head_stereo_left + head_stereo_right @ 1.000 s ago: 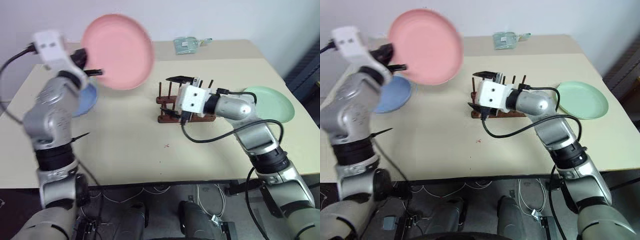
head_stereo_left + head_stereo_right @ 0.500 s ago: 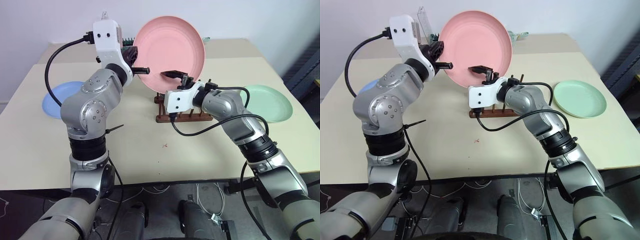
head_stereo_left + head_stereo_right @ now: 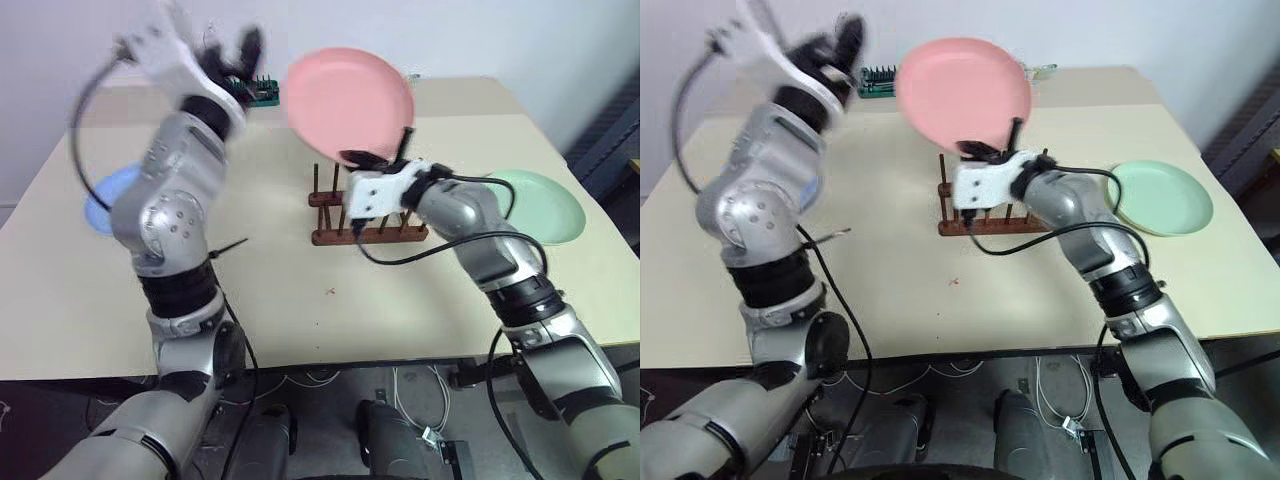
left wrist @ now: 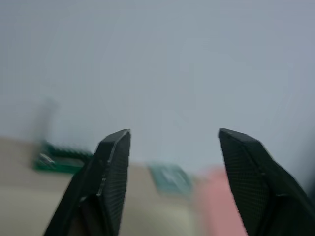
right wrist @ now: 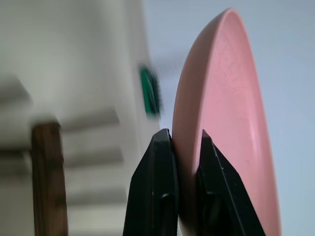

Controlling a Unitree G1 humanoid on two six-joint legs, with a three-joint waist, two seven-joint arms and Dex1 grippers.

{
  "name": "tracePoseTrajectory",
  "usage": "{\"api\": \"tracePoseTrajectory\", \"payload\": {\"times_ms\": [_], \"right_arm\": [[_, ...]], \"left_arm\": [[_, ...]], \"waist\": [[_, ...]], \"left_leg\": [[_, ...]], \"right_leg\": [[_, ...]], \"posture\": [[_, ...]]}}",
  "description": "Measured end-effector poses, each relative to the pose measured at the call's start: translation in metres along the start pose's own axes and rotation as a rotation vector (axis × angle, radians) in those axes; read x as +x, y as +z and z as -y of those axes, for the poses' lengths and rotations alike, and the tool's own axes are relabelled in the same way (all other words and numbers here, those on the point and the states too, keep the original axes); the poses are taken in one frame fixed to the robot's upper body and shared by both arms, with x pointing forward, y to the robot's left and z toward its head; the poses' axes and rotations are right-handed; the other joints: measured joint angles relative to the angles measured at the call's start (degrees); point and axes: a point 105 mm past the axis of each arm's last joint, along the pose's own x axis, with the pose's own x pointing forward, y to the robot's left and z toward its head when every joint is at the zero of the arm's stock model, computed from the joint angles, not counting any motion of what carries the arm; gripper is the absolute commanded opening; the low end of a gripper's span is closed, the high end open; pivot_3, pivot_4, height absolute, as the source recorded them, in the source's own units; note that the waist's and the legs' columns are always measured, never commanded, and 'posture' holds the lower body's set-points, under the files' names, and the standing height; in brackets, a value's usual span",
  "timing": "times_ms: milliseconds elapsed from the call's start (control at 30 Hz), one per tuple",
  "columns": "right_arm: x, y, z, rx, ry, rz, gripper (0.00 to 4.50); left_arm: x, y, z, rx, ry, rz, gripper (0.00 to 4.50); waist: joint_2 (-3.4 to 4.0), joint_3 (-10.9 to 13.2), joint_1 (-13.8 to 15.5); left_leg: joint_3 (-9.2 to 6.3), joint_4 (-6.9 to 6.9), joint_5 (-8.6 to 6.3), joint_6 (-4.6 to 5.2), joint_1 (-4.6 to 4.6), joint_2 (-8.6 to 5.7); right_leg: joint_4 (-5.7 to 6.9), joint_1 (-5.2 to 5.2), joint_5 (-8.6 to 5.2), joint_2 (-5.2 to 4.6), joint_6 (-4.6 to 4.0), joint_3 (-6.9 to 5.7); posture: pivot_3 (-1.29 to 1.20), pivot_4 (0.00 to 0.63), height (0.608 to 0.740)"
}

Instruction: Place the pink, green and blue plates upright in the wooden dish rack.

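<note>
While the right gripper [image 5: 186, 147] clamps its jaws on the lower rim of the pink plate [image 3: 350, 98], that plate stands upright above the wooden dish rack [image 3: 366, 215] at the middle of the desk [image 3: 300, 300]. The left gripper [image 4: 172, 147] is raised at 11 o'clock from the rack, jaws wide apart, holding nothing. The green plate [image 3: 545, 205] lies flat at 3 o'clock of the rack; the blue plate [image 3: 105, 195] lies at 9 o'clock, partly hidden behind the left arm.

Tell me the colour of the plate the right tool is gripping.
Salmon pink plate, clearest in the right wrist view.
</note>
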Motion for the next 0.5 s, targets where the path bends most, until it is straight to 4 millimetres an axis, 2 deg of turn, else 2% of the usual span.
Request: {"api": "tracePoseTrajectory", "payload": {"times_ms": [33,100,167,233,300,367,500], "right_arm": [[-0.006,-0.006,0.009,0.116,-0.036,-0.018,0.07],[-0.019,-0.006,0.031,0.487,-0.119,0.025,0.07],[-0.034,0.001,0.046,0.716,-0.111,0.108,0.07],[-0.049,0.008,0.056,0.885,-0.076,0.181,0.07],[-0.062,0.009,0.058,1.028,-0.041,0.208,0.07],[-0.068,0.007,0.054,1.154,-0.016,0.214,0.07],[-0.07,0.001,0.047,1.347,-0.021,0.179,0.07]], "left_arm": [[-0.001,0.0,-0.009,0.067,0.007,-0.003,2.88],[-0.007,-0.021,-0.028,0.239,-0.016,-0.093,2.88],[-0.019,-0.058,-0.033,0.351,-0.119,-0.231,2.88],[-0.044,-0.101,-0.03,0.391,-0.286,-0.392,2.88],[-0.078,-0.136,-0.019,0.35,-0.481,-0.533,2.88],[-0.103,-0.148,-0.004,0.267,-0.636,-0.591,2.88],[-0.128,-0.132,0.033,0.125,-0.889,-0.558,2.88]], "waist": [[0.01,0.0,-0.02],[0.1,-0.01,-0.27],[0.11,0.0,-0.15],[0.13,0.0,0.08],[0.12,0.01,0.12],[0.16,0.03,0.09],[0.31,0.06,-0.07]], "left_leg": [[0.01,-0.02,0.0,0.01,0.03,0.02],[0.01,-0.04,-0.01,0.02,0.06,0.1],[0.0,-0.01,-0.19,0.35,0.05,0.11],[0.0,0.02,-0.24,0.42,0.02,0.12],[0.0,0.01,-0.25,0.44,0.0,0.17],[0.02,0.01,-0.26,0.45,0.0,0.26],[0.11,0.02,-0.26,0.45,0.04,0.39]], "right_leg": [[0.0,0.0,0.0,0.02,0.0,0.01],[0.06,0.01,0.02,0.1,-0.03,0.05],[0.06,0.01,0.03,0.11,-0.06,0.04],[0.02,0.03,0.03,0.11,-0.07,0.04],[-0.02,0.03,0.04,0.11,-0.09,0.03],[-0.02,0.01,0.05,0.12,-0.13,0.03],[0.0,-0.01,0.08,0.2,-0.19,0.04]], "posture": [[0.0,0.15,0.74],[0.0,0.15,0.74],[0.0,0.15,0.74],[0.0,0.15,0.74],[0.0,0.15,0.74],[0.0,0.15,0.74],[0.0,0.15,0.74]]}}
